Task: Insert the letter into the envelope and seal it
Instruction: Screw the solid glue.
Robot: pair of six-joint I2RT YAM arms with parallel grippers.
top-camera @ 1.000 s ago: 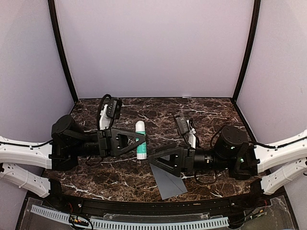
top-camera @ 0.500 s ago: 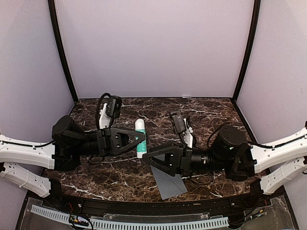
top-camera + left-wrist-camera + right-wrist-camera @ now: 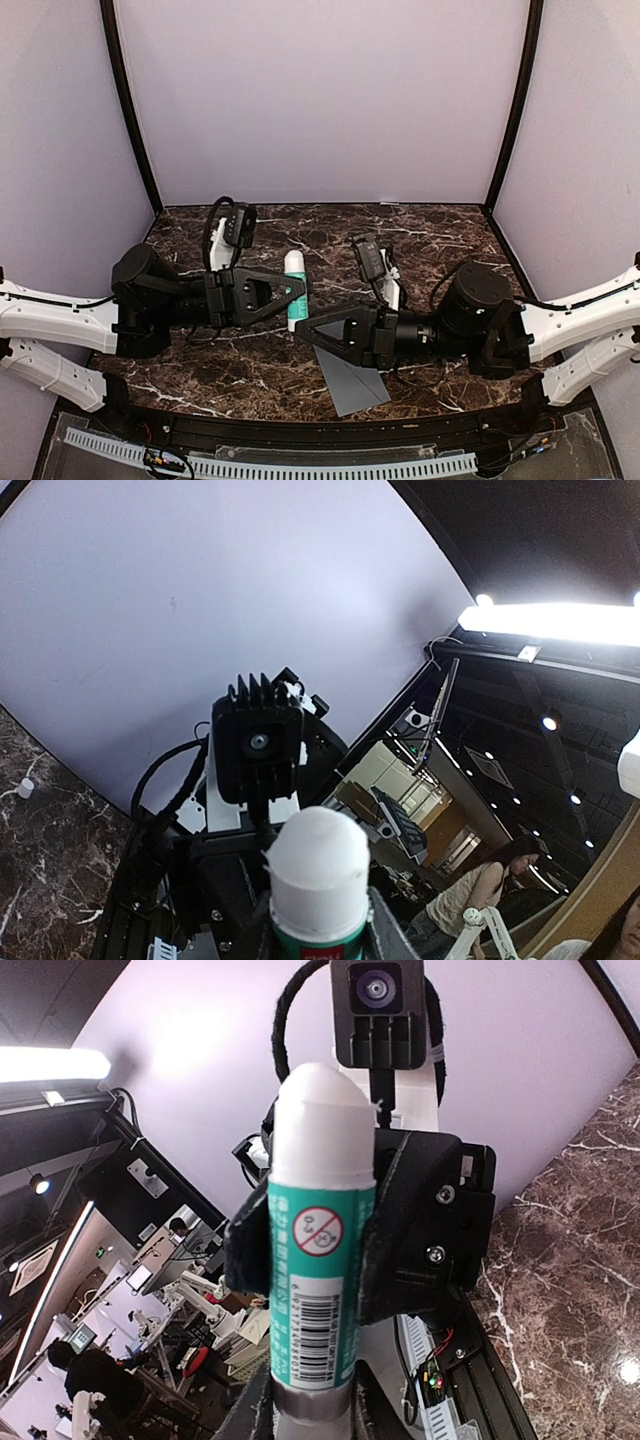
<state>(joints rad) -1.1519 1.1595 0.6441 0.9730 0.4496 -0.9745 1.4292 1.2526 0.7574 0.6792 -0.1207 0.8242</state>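
Overhead, you see pale lilac matte wall panels [image 3: 320, 100] closing in a dark brown marble-patterned tabletop [image 3: 450, 240] threaded with white veins. Your two white-and-black arms reach in from either side and meet near the middle.

The flat slate-grey paper envelope [image 3: 355, 385] lies on the table near its front edge, just below the right arm's wrist, which hides its upper part. One pointed corner shows toward the right.

Between the arms sits a cylindrical glue stick with a white body end and a green printed label [image 3: 294, 265]. Your left gripper [image 3: 300, 291] is clamped across its middle. In the right wrist view its black pads [image 3: 385, 1250] press on the label [image 3: 318, 1260] from both sides, beside a barcode and a red prohibition symbol.

Your right gripper [image 3: 300, 333] meets the stick's lower end. There its fingers [image 3: 258, 1412] lie against the smooth grey base [image 3: 310, 1400] on both sides, closed on it. The rounded white tip [image 3: 318, 855] stands clear of the left fingers.
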